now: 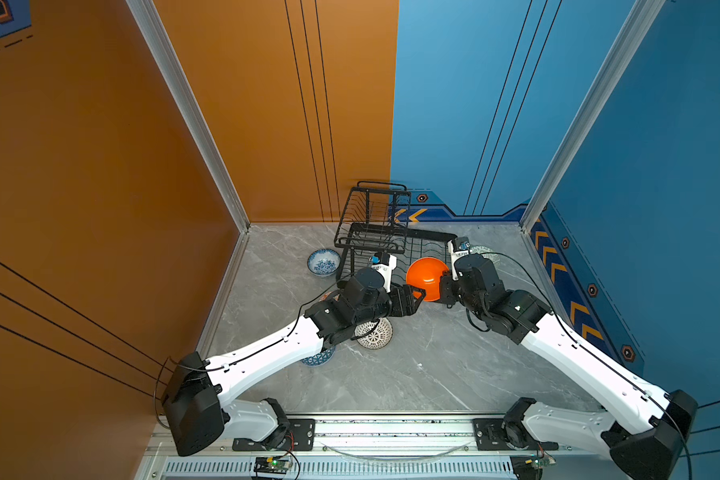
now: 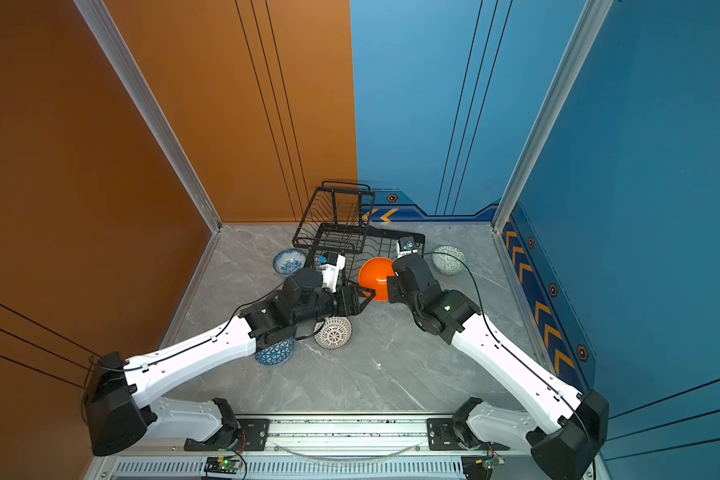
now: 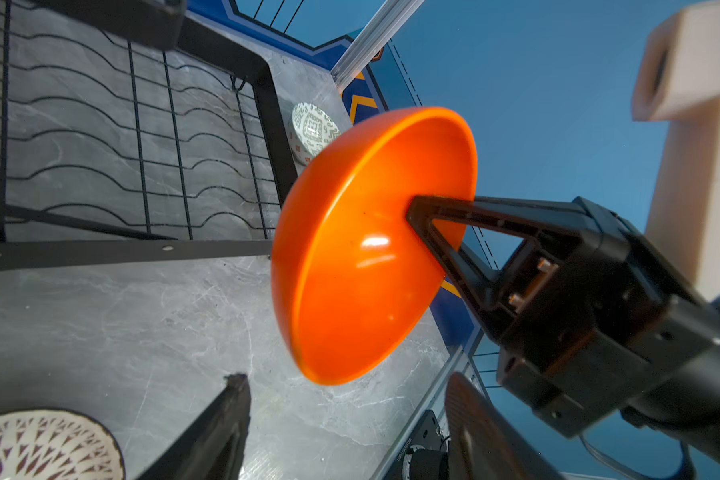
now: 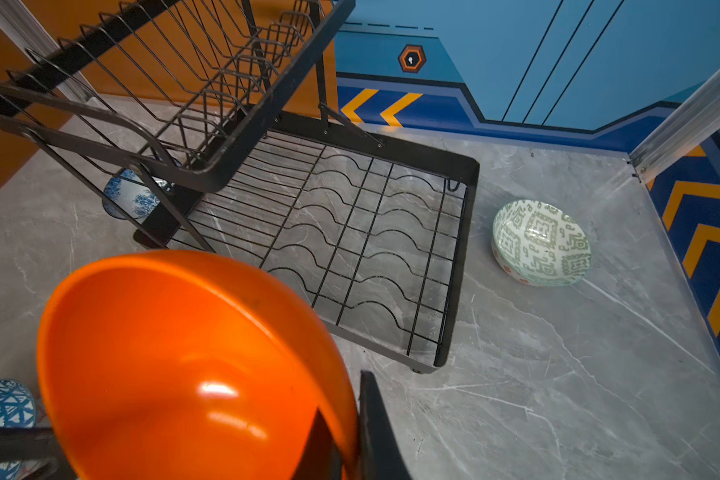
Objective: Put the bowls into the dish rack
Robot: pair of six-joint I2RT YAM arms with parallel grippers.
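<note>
Right gripper pinches the rim of the tilted orange bowl, mouth facing away from the rack; left gripper gapes wide beside it.

Grey marbled tabletop, orange wall, blue wall (apparently chevron-trimmed)

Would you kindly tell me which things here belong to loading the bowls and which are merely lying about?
Job: glossy orange bowl, black wire dish rack, blue-white floral bowl, pale green patterned bowl, white dark-dotted bowl, blue triangle-patterned bowl.
Not the job: aluminium front rail, small green-lit circuit board.
</note>
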